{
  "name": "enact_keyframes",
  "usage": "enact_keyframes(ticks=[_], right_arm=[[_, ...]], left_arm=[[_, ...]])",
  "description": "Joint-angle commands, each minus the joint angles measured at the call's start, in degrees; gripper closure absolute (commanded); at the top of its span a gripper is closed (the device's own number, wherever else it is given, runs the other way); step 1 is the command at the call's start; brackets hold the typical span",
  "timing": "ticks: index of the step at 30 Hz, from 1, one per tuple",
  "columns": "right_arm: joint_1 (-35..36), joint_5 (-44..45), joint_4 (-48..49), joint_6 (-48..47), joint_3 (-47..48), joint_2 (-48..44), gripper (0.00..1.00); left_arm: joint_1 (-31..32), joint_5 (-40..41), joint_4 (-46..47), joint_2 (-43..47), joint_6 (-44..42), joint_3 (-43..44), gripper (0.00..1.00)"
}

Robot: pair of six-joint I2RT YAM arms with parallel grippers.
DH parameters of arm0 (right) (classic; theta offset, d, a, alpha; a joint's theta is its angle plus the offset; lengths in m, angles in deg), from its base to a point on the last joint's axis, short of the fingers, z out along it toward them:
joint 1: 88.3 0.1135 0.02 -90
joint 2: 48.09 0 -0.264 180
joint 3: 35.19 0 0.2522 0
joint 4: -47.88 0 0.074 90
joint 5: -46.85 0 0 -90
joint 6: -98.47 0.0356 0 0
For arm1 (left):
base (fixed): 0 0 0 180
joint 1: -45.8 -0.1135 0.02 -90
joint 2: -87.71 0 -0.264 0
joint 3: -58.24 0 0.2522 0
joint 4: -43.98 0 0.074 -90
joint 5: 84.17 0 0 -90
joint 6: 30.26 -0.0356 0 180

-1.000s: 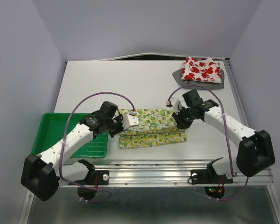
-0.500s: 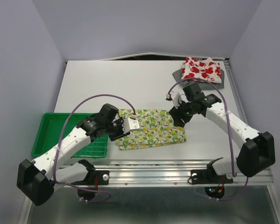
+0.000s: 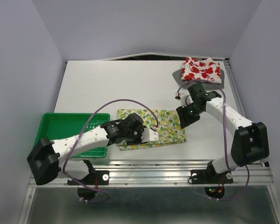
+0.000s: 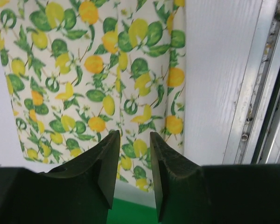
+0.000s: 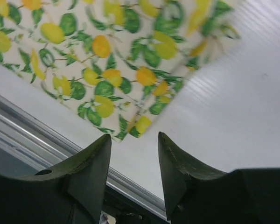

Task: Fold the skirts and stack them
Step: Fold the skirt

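Observation:
The lemon-print skirt lies folded flat near the table's front edge. It also shows in the left wrist view and the right wrist view. My left gripper hangs over the skirt's near left part, jaws a little apart and empty. My right gripper is open and empty at the skirt's right end, above its corner. The red-print skirt lies folded on the grey skirt at the back right.
A green plastic tray stands at the front left, just left of the lemon skirt. The metal rail runs along the table's near edge, close to the skirt. A purple cable loops over each arm.
My left gripper has swung right and nearer, from the skirt's left edge to over its near left part. My right gripper is still at the skirt's right end. The skirt lies flatter.

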Motion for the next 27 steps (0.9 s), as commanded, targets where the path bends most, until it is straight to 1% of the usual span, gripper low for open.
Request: enact_keyframes(ticks=[1,2,3,4,8,11,14,22,25,27], right_arm=[[-11.3,-3.1,-3.3,4.2,4.5,3.0,0.50],[-14.4,-4.2,-4.4,4.9,5.8,4.3,0.54],[-14.5,-4.7,-4.9,4.9,6.2,5.6,0.56],[-16.4,-5.3,-5.3,4.9,6.7,6.9,0.58],[-16.4,-7.8,-6.4,4.7,7.5,14.6,0.61],[-16.4,-10.8,-7.1,3.9,7.9,19.1,0.63],[-16.4,-12.2,-6.5,3.9,7.4,21.0,0.64],[-16.4,-13.1,-4.6,4.7,5.6,24.3,0.65],[-16.4,-13.3,-4.4,4.7,5.5,24.9,0.67],[-16.4,-13.5,-4.4,4.7,5.4,25.1,0.68]], left_arm=[[6.9,6.7,8.0,-4.9,3.2,3.0,0.58],[9.2,7.2,10.3,-7.3,3.2,4.2,0.58],[9.2,9.1,11.4,-8.5,3.3,4.2,0.58],[10.5,8.9,12.2,-10.0,3.5,5.9,0.58],[12.8,8.2,14.7,-19.2,5.0,12.0,0.58],[14.1,5.8,16.1,-23.7,5.5,16.7,0.58],[15.0,5.2,16.6,-27.2,5.1,18.4,0.60],[15.6,-0.7,16.3,-31.0,4.4,20.8,0.60],[15.7,-1.2,16.5,-32.5,5.2,21.7,0.59],[15.7,-0.1,17.5,-33.8,5.7,21.9,0.61]])
